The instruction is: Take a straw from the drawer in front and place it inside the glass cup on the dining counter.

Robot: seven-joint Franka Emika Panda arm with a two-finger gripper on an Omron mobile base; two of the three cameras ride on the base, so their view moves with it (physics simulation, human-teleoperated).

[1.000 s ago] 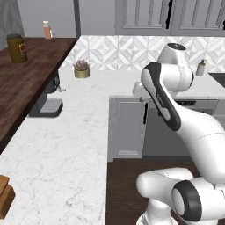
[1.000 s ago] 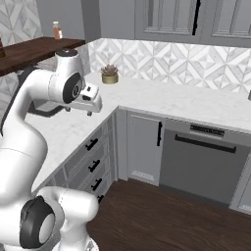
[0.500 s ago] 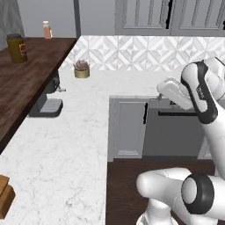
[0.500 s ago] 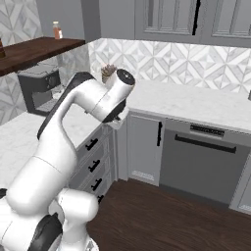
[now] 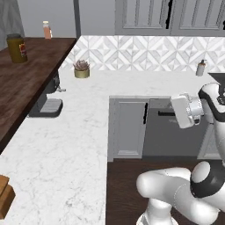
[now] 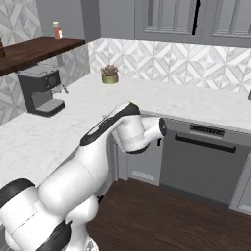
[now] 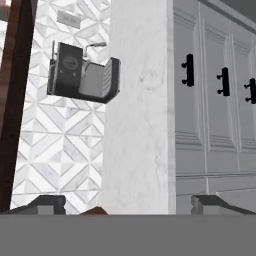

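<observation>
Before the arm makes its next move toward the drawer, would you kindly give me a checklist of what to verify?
1. Claw open and empty: ok. Its fingertips stand wide apart with nothing between them.
2. Handles in sight: ok. The hand view shows three black bar handles on the grey drawer fronts.
3. A drawer opened: not ok. All the fronts sit flush and shut.
4. Claw at a handle: not ok. It is apart from the fronts.
5. Which drawer holds the straw: cannot tell.
</observation>
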